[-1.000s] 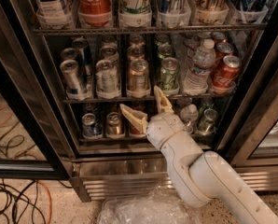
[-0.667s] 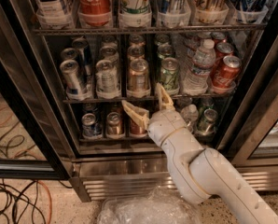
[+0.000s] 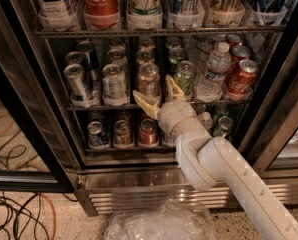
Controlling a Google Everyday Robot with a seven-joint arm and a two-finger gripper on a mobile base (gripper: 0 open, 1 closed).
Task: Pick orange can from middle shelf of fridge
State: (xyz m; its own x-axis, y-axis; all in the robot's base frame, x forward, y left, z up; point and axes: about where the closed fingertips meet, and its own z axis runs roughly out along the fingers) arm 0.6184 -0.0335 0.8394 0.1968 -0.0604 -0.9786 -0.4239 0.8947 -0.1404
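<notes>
Jaws apart, your gripper (image 3: 160, 97) hung before the fridge (image 3: 134, 180); cables (image 3: 9, 219) at 8 o'clock.
Your orange can (image 3: 149, 79) sat on the middle shelf (image 3: 89, 107), 11 o'clock of them.

One camera, high behind the arm (image 3: 239, 179), tilts down close at the fridge (image 3: 139, 180); the gripper (image 3: 154, 91) sits near centre, its arm entering from 5 o'clock.

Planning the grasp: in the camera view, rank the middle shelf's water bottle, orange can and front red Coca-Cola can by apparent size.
1. water bottle, largest.
2. orange can and red Coca-Cola can look alike; no ranking.
The open gripper sits at the middle shelf's front edge, just below the orange can.
</notes>
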